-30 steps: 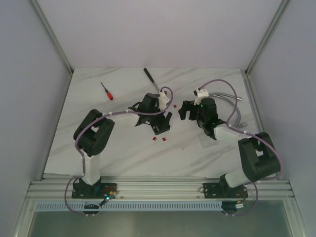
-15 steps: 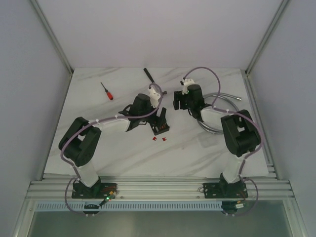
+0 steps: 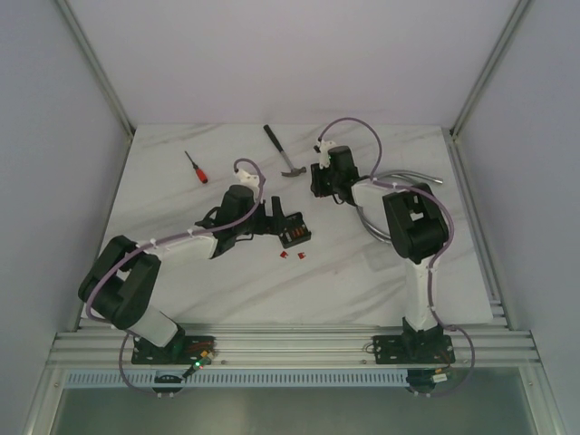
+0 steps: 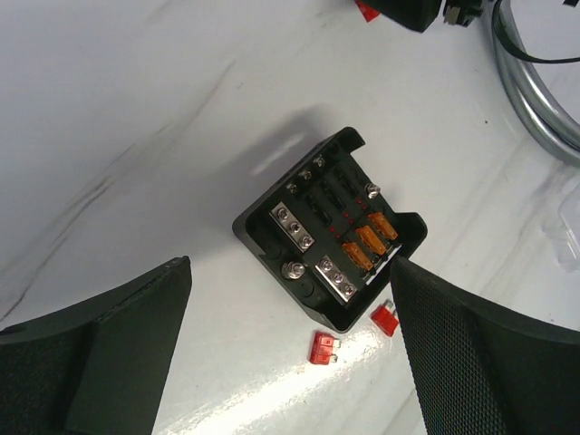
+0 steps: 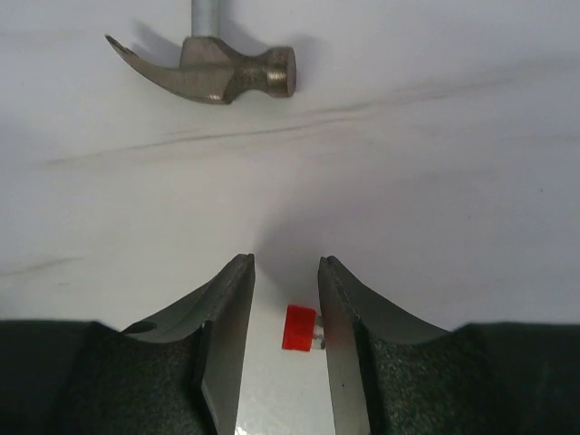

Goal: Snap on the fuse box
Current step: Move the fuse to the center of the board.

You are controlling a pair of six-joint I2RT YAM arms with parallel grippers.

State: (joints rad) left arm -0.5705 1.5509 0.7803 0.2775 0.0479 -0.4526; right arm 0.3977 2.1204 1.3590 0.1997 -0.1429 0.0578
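Note:
The fuse box is a small black open box with orange fuses and metal terminals, lying mid-table with no cover on it. In the left wrist view the fuse box sits just beyond my left gripper, whose wide-open fingers hold nothing. My left gripper is at the box's left side. My right gripper hovers behind the box near the hammer. Its jaws are narrowed around a tiny loose red fuse on the table, with a gap left on one side.
A hammer lies at the back, its head just beyond my right fingers. A red-handled screwdriver lies back left. Two loose red fuses lie in front of the box. A coiled metal hose is at the right.
My right arm swung back and left toward the hammer, and its jaws narrowed over the red fuse. My left arm drew back to the left, uncovering the fuse box.

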